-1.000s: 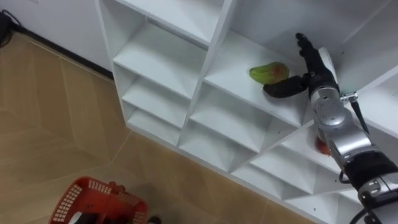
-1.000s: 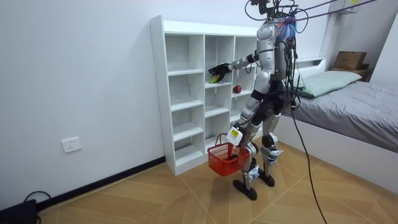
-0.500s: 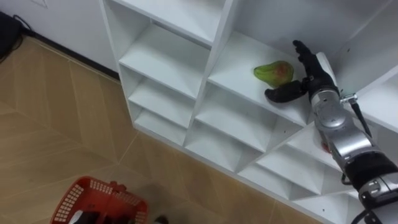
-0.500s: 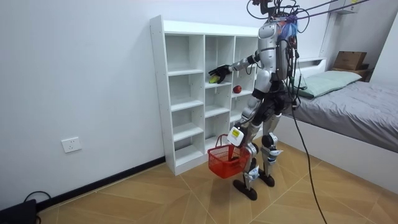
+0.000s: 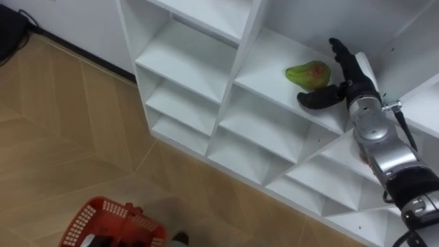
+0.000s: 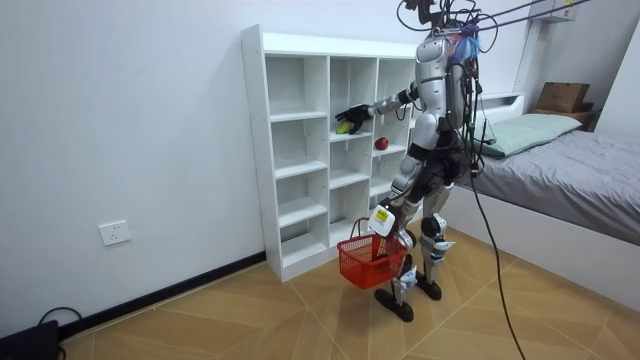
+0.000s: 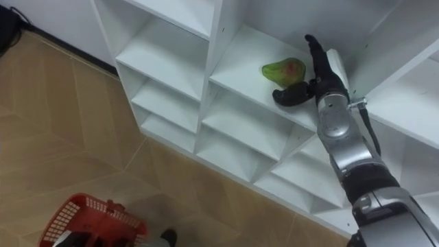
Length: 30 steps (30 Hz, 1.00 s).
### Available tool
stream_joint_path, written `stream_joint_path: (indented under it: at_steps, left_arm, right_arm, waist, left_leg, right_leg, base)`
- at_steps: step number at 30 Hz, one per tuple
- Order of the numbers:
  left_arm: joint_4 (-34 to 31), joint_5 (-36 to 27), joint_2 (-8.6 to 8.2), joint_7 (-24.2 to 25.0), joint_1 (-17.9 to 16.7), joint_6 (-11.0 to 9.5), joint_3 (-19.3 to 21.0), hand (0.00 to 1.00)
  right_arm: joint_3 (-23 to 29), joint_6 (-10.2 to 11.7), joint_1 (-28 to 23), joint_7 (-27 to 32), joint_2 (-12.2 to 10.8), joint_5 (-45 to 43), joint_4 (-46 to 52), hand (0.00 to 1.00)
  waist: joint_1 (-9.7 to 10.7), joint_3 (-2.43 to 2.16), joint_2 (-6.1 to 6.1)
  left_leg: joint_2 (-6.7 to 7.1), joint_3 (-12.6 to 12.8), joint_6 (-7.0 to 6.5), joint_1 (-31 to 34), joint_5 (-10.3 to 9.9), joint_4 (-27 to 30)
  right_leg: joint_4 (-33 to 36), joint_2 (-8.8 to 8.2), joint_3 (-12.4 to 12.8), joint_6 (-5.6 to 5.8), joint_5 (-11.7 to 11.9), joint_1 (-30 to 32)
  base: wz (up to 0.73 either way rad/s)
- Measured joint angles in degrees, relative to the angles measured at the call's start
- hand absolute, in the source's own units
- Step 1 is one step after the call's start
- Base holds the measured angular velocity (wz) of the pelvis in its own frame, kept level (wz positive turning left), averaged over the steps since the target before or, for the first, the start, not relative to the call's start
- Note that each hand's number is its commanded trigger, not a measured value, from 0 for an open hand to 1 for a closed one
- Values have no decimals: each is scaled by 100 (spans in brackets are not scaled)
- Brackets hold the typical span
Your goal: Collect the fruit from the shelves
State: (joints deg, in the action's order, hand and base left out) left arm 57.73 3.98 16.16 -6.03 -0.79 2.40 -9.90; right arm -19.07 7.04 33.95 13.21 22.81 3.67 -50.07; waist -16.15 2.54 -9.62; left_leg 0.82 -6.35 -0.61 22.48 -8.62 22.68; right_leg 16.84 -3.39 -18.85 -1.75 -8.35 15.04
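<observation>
The green fruit [image 5: 307,73] lies on a shelf of the white closet [image 5: 185,58]. The right hand [image 5: 354,81] is spread wide just beside it, thumb in front, holding nothing. A red basket [image 6: 370,262] hangs at the left hand [image 6: 381,222], whose grip cannot be made out.

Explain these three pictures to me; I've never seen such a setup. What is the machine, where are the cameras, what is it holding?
This is a humanoid robot standing on two legs at a white shelf unit, near a bed. Two pictures come from the two camera eyes in its head, looking down; the third from a camera standing across the room. Its right robot hand is open beside a green fruit lying on a shelf, not closed round it. A red fruit lies in another compartment. A red basket hangs from its left robot hand.
</observation>
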Motion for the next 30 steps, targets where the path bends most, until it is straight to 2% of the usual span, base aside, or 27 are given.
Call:
stream_joint_path:
  at_steps: [4,11,17,25,30]
  left_arm:
    - [-234,18,3,-6,2,-1,-43,100]
    - [-440,4,1,5,25,-34,-54,100]
    - [-469,6,-1,18,5,-39,-39,100]
    - [-472,1,-12,59,127,-33,-44,100]
    - [-472,-2,-26,58,149,-33,-63,100]
  right_arm:
    - [2,57,143,48,-2,-140,-123,0]
    - [4,52,209,32,0,-251,-129,0]
    - [30,52,260,-171,20,-352,-128,0]
    - [-13,41,315,-850,32,-315,-425,0]
    - [-17,41,339,-932,68,-318,-537,0]
  waist:
    - [15,4,6]
    - [18,45,65]
    - [-6,39,72]
    - [-21,40,81]
    - [-107,36,72]
  left_leg:
    - [-1,15,4,64,11,3]
    - [8,32,7,104,32,3]
    - [-5,133,-9,121,47,-8]
    - [2,143,-6,83,122,-85]
    - [8,143,7,69,147,-114]
  right_leg:
    - [25,-2,9,-7,5,82]
    - [87,-25,1,-21,-5,149]
    - [204,-74,31,-31,-12,249]
    - [202,-66,92,-33,-11,246]
    - [206,-60,100,-35,-10,252]
  base:
    - [0]
    - [0]
    - [-6]
    - [0]
    - [0]
